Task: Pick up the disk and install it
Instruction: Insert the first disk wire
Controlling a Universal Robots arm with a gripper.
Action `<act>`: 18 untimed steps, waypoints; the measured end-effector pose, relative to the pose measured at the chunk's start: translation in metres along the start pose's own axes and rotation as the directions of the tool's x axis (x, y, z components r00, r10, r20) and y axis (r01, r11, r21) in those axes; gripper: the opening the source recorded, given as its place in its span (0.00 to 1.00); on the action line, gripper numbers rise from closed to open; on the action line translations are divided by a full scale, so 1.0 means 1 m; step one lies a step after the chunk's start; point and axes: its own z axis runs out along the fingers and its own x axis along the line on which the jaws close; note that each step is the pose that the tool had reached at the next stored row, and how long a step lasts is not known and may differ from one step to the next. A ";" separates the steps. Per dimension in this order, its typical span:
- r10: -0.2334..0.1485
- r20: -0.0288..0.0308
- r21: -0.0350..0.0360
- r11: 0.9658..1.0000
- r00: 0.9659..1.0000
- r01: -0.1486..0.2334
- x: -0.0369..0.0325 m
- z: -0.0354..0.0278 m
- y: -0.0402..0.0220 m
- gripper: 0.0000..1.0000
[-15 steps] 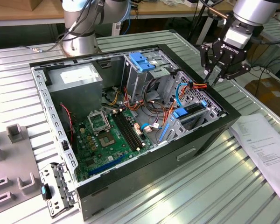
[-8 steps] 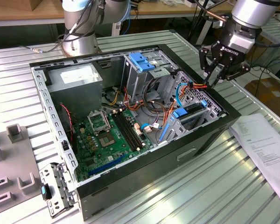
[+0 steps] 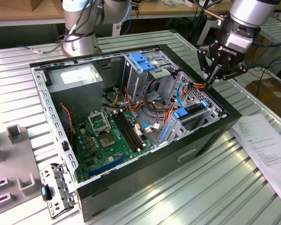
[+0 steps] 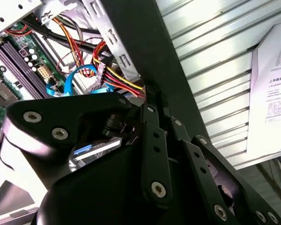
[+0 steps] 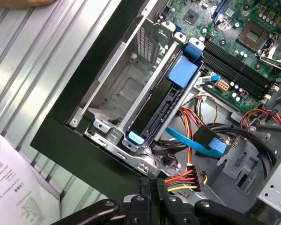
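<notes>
Exterior view — ribbed metal table [image 3: 187, 187], open computer case [image 3: 131, 117], pincer [image 3: 214, 75] closed on a power cable.

Disk [image 5: 165, 108]: dull grey metal, smooth bright-blue plastic rail. Gripper [image 3: 214, 77] was matt black with shiny screw heads. Case [image 3: 145, 164]: matt black outside, bare perforated steel inside. Table [image 3: 215, 187] was ribbed, brushed metal; sheet [image 3: 267, 150], plain white paper.
</notes>
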 end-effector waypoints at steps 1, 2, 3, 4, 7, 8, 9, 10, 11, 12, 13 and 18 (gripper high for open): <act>0.000 0.000 0.000 1.000 1.000 0.000 -0.0025 0.0000 0.0039 0.16; 0.000 0.000 0.000 1.000 1.000 0.000 -0.0040 -0.0001 0.0063 0.16; 0.000 0.000 0.000 1.000 1.000 0.000 -0.0052 -0.0002 0.0082 0.16; 0.000 0.000 0.000 1.000 1.000 0.000 -0.0070 -0.0002 0.0110 0.16; 0.000 0.000 0.000 1.000 1.000 0.000 -0.0097 -0.0003 0.0154 0.16; 0.000 0.000 0.000 1.000 1.000 0.000 -0.0097 -0.0003 0.0154 0.16; 0.000 0.000 0.000 1.000 1.000 0.000 -0.0097 -0.0003 0.0154 0.16; 0.001 0.000 0.000 1.000 1.000 -0.001 -0.0097 -0.0003 0.0154 0.16; 0.002 0.000 0.000 1.000 1.000 -0.002 -0.0097 -0.0003 0.0154 0.16; 0.015 0.000 0.000 1.000 1.000 -0.015 -0.0098 -0.0003 0.0155 0.16; 0.028 0.000 -0.001 1.000 1.000 -0.028 -0.0098 -0.0002 0.0155 0.16; 0.152 0.000 -0.004 0.988 0.988 -0.152 -0.0098 -0.0001 0.0154 0.16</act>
